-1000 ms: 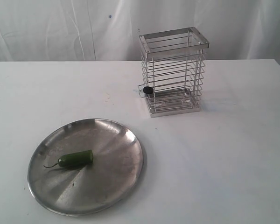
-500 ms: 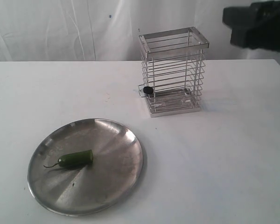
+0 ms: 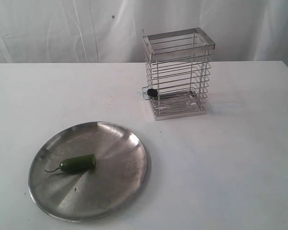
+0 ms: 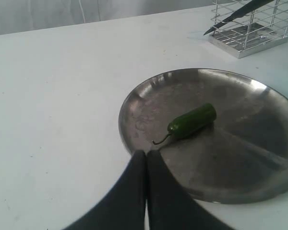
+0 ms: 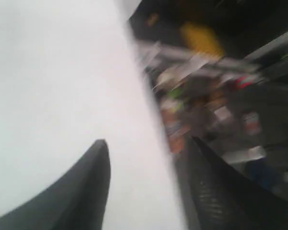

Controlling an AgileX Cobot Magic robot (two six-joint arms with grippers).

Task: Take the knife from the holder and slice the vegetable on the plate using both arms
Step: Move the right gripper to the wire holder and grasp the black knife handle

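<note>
My main worry is the right gripper (image 5: 149, 143): its jaws stand wide with nothing between them, but its camera is smeared and looks past the table's edge at clutter, so I cannot place it against the holder (image 3: 182, 51). Neither arm shows in the exterior view. A reach made on that poor sight could bump the light wire cage and tip it. The knife (image 4: 233, 16) shows best in the left wrist view, leaning in the holder with its dark tip poking out through the wires, so I judge it could snag on a wire when pulled and drag the holder up with it. The vegetable (image 3: 78, 163) lies on the left half of the plate (image 3: 120, 191), near left on the table (image 3: 221, 167). It is round and glossy, so an off-centre press could roll it. The left gripper (image 4: 145, 153) hangs just off the plate's rim, fingers pressed together and empty. I see nothing between plate and holder. The knife's black end (image 3: 152, 92) juts from the holder's left side.
</note>
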